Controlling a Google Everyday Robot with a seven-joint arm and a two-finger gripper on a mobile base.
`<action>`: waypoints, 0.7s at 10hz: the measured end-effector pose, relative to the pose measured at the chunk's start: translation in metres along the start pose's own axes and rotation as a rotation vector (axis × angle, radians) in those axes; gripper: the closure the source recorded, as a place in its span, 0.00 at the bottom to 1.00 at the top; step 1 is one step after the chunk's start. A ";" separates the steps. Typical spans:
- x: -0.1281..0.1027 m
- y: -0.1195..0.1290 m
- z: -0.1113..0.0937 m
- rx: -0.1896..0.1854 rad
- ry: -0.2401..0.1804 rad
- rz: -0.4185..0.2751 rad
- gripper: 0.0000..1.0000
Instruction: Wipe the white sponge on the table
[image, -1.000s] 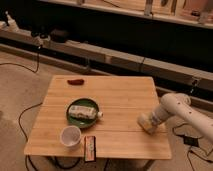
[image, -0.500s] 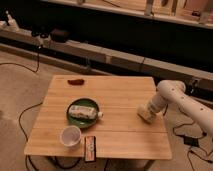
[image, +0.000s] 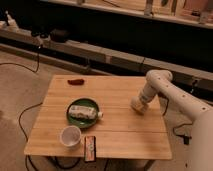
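The counter (image: 117, 131) is a square one made of light wood, with long plank lines running across its top. It stands on a dull brownish floor (image: 20, 87). A black cable (image: 25, 114) loops over the floor on the left side of it.

Behind the counter a long dark shelf (image: 100, 35) goes right across the room. A pale ledge (image: 100, 54) runs along the bottom of it.

The robot's white arm (image: 157, 82) bends in from the right. Its hand (image: 140, 103) is down low on the right side of the counter, about halfway back. The white sponge (image: 135, 108) is the pale lump right at the tip of the hand, flat against the wood. I cannot tell if the hand is pinching it or just pressing on it.

On the left side sits a green plate (image: 73, 119) with a white bottle (image: 84, 111) lying on it. Near the plate, closer to the front edge, stands a round white cup (image: 70, 136). Just beside the cup lies a small dark flat thing (image: 90, 148), right at the front edge. A little red thing (image: 76, 81) lies near the back left corner, well apart from the rest.
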 end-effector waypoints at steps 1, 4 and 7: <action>0.024 -0.005 0.003 0.004 0.001 -0.039 1.00; 0.074 -0.035 0.021 0.042 -0.007 -0.145 1.00; 0.087 -0.066 0.041 0.075 -0.044 -0.222 1.00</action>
